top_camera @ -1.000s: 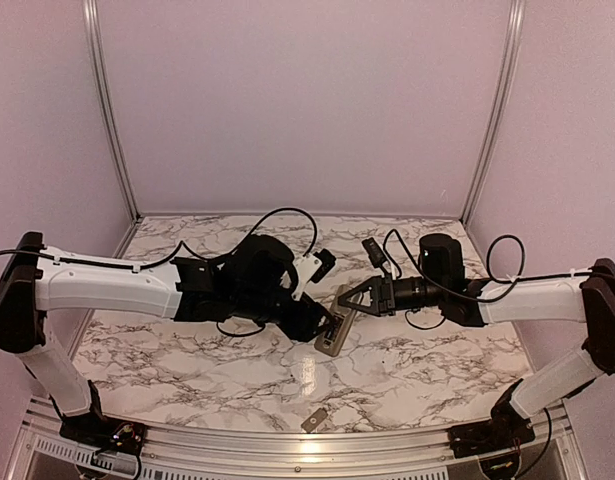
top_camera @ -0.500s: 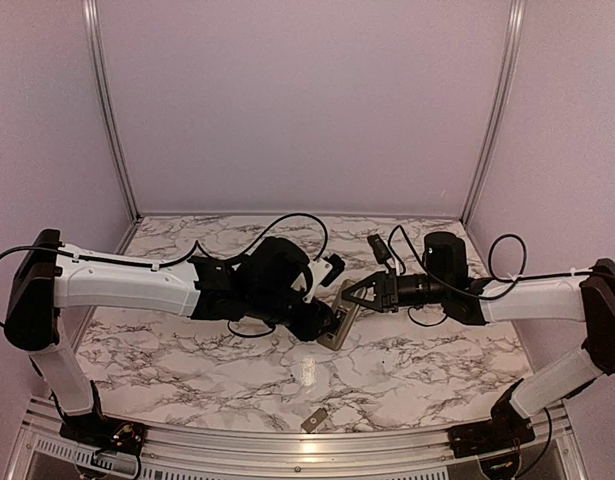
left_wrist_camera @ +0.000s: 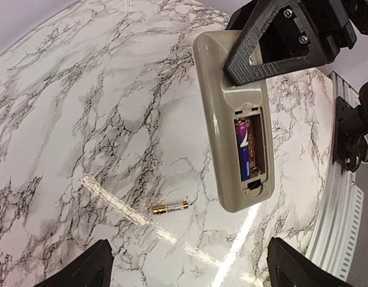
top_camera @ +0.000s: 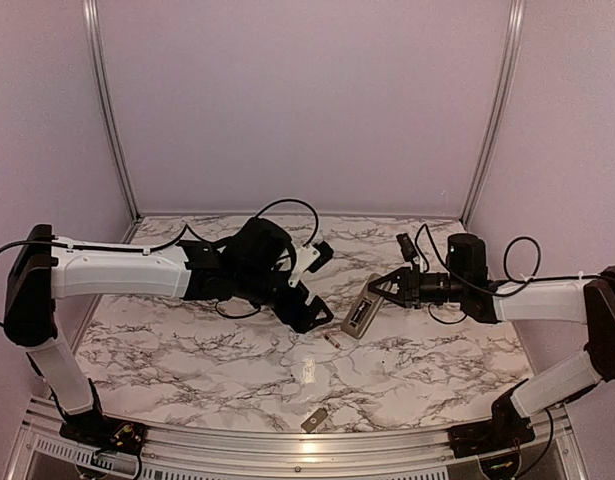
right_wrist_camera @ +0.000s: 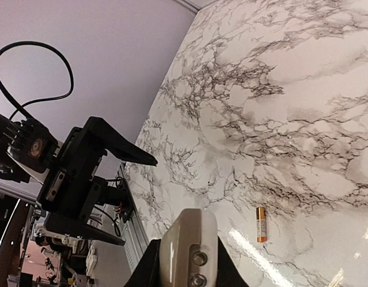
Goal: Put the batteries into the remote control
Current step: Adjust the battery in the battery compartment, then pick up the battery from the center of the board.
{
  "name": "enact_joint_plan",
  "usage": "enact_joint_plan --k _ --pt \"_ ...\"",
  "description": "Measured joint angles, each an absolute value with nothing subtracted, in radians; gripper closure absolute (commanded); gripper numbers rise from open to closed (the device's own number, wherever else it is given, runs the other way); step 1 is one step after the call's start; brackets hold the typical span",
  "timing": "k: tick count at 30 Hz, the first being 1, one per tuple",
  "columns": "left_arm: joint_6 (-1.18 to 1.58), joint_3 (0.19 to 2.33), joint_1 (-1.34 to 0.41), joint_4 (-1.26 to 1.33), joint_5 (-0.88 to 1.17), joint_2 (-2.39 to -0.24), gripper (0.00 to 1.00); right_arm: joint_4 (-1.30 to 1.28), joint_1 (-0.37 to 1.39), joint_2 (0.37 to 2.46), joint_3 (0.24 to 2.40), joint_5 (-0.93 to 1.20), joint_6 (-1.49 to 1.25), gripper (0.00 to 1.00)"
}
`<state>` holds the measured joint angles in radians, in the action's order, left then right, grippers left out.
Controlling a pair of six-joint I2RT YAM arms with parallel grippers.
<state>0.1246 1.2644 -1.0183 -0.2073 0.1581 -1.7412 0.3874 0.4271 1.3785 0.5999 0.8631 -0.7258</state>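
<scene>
Your right gripper (top_camera: pixel 385 292) is clamped on one end of the remote control (top_camera: pixel 359 317), back side up, with one battery (left_wrist_camera: pixel 246 149) seated inside. Left gripper (top_camera: pixel 309 318) hangs wide open. The second battery (left_wrist_camera: pixel 170 207) lies loose on the table (left_wrist_camera: pixel 82 119) just beside the remote.

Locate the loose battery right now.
In the top view, the loose battery lies flat on the marble table near centre. It sits just on the near side of the remote control, apart from it.
</scene>
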Motion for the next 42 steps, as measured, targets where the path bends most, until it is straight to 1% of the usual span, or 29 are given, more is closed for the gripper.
enact_joint_plan --k 4,6,8,12,16,18,20,23,32,39,42 --pt "0.065 1.314 -0.97 -0.264 0.164 -1.758 0.19 0.354 0.338 1.349 0.571 0.863 -0.696 1.0" --pt "0.057 1.373 -0.954 -0.287 0.161 -1.798 0.19 0.33 0.303 1.339 0.561 0.866 -0.678 1.0" --pt "0.025 1.397 -0.953 -0.291 0.158 -1.827 0.17 0.307 0.273 1.33 0.553 0.871 -0.66 1.0" --pt "-0.126 1.419 -0.976 -0.382 0.176 -1.863 0.19 0.29 0.211 1.31 0.527 0.899 -0.635 1.0" --pt "-0.295 1.544 -0.986 -0.482 0.207 -1.967 0.22 0.29 0.167 1.285 0.48 0.934 -0.623 1.0" --pt "-0.362 1.576 -0.984 -0.504 0.217 -2.006 0.26 0.283 0.157 1.278 0.467 0.943 -0.615 1.0" --pt "-0.427 1.595 -0.984 -0.519 0.225 -2.043 0.32 0.273 0.151 1.273 0.465 0.952 -0.603 1.0" --pt "-0.514 1.619 -0.983 -0.55 0.228 -2.091 0.38 0.269 0.146 1.264 0.465 0.96 -0.593 1.0" --pt "-0.669 1.717 -0.983 -0.592 0.232 -2.181 0.47 0.268 0.138 1.258 0.464 0.97 -0.574 1.0" --pt "-0.73 1.783 -0.986 -0.616 0.256 -2.229 0.55 0.268 0.135 1.258 0.464 0.984 -0.569 1.0" --pt "-0.75 1.822 -0.99 -0.638 0.258 -2.273 0.56 0.268 0.134 1.258 0.464 0.987 -0.567 1.0"
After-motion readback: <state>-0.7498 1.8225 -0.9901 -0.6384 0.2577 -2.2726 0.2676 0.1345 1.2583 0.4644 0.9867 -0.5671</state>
